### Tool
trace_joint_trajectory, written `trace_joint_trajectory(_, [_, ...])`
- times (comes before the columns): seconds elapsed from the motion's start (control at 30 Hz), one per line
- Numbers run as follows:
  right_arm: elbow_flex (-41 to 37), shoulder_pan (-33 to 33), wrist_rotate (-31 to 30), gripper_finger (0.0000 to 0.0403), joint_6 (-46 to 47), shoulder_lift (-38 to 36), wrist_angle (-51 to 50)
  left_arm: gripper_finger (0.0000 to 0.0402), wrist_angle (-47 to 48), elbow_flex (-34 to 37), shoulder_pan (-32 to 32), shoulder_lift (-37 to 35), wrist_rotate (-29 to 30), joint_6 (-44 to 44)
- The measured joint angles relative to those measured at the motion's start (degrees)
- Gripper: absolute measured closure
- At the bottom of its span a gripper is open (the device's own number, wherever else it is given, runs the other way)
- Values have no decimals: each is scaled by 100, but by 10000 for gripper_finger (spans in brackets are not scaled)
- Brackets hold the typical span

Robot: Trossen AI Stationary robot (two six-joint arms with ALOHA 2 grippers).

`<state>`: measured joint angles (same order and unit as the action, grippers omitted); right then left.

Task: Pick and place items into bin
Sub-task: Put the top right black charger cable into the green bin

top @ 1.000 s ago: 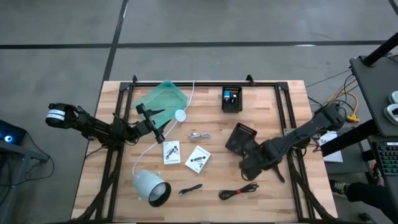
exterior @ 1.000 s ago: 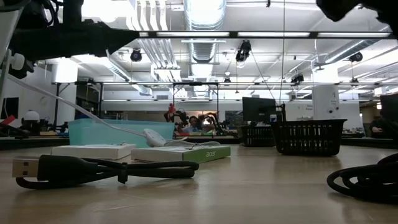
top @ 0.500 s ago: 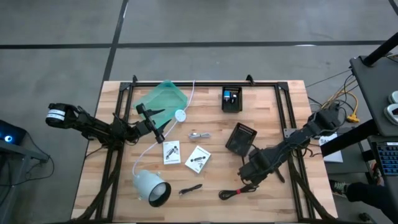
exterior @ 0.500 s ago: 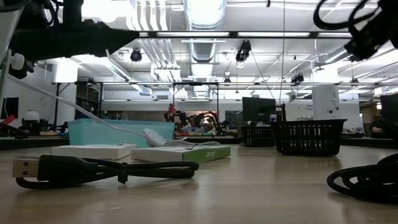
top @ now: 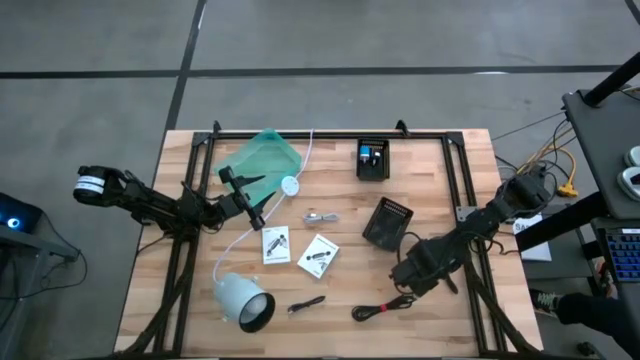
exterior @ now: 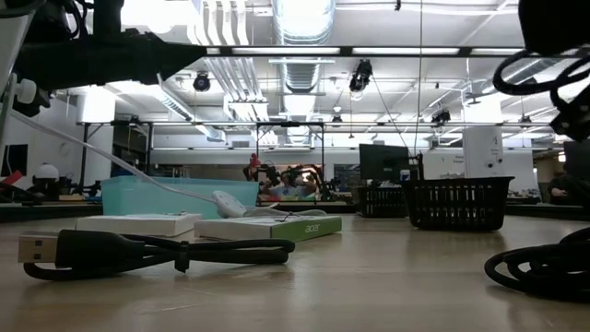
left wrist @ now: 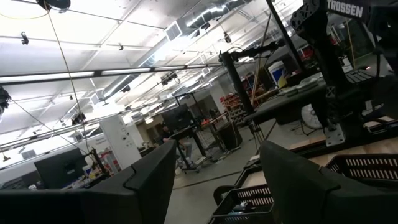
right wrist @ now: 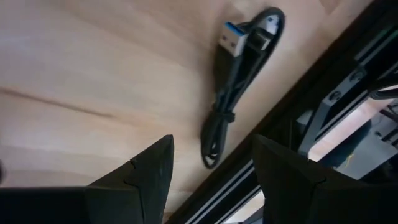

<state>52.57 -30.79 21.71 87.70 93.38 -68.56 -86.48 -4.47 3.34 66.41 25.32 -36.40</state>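
The right pincer hangs above the surface's near right part, its two dark fingers spread apart with nothing between them. Just below and beside it lies the black coiled cable, flat on the wood close to the near edge; in the right wrist view the cable shows folded on itself, tied at its middle, with a blue-tongued USB plug at one end, lying next to the dark frame rail. Behind the right pincer, toward the middle of the surface, a black mesh bin sits tilted, and a smaller black bin with blue contents stands near the far edge.

Toward the centre lie the two white printed cards, side by side but apart, with a small silver piece beyond them. A black folded USB cable rests near the near edge, just beside a large white lamp-like cylinder.

The left pincer waits over the left half, fingers parted and holding nothing, next to a white cord with a round disc and a green tray at the far left corner.

In the low view the cable lies in front of the cards.
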Motion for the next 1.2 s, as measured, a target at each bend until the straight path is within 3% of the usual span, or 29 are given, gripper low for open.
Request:
trace_joint_trajectory(0.37, [-732,-57,-15,199,31,0,890,185,2,0,2,0,0,0])
trace_joint_trajectory(0.6, [-996,-59,-10,199,-169,0,945,185,1,0,0,0,0,1])
trace_joint_trajectory(0.87, [-1260,-52,264,204,-501,-28,1396,185,2,2,2,0,0,0])
trace_joint_trajectory(1.03, [-1274,-59,338,236,-579,-102,1511,185,2,2,1,0,0,1])
trace_joint_trajectory(1.2, [-1284,-61,281,295,-542,-176,1607,185,0,4,2,0,0,0])
